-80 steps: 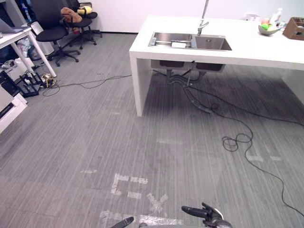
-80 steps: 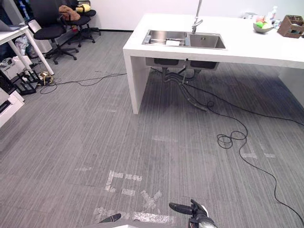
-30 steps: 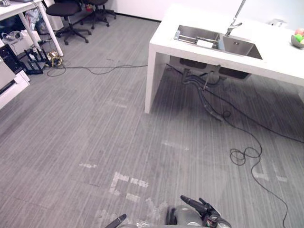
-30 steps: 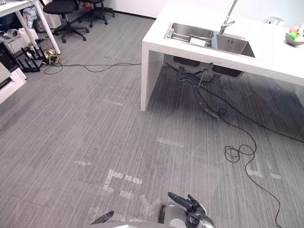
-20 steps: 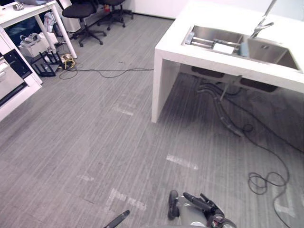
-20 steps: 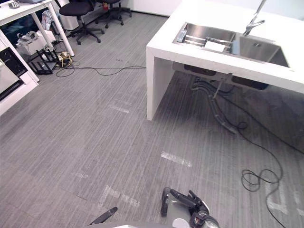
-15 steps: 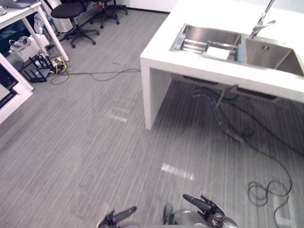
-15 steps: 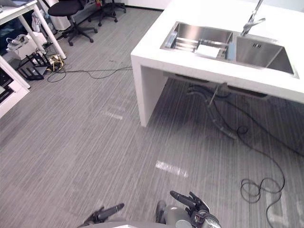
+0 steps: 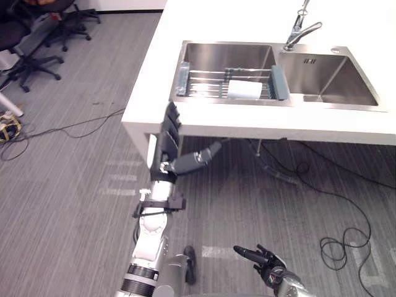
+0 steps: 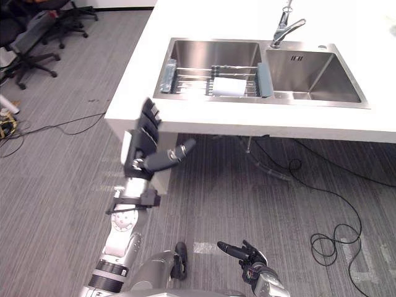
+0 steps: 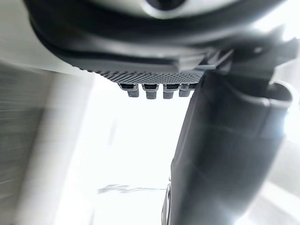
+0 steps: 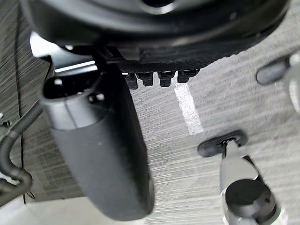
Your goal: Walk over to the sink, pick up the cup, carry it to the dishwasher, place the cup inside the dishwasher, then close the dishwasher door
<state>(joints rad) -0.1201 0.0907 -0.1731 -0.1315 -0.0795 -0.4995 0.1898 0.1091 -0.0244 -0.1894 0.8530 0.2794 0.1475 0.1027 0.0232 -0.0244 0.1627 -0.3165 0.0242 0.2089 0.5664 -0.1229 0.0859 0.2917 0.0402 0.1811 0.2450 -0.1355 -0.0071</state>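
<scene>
The left hand [image 9: 167, 141] is up at 8 o'clock from the sink [image 9: 322, 74], fingers straight and thumb out. The right hand [image 9: 267, 261] hangs low at 6 o'clock, fingers straight too.

1. An office-like test room: grey carpet floor [image 9: 62, 204], with black swivel chairs [image 9: 12, 38] at its edge.
2. A mock kitchen stands in it: a white counter [image 9: 247, 18] with a steel double sink [image 9: 223, 55] and faucet [image 9: 300, 28].
3. Pale tape marks [image 9: 216, 252] lie on the carpet.
</scene>
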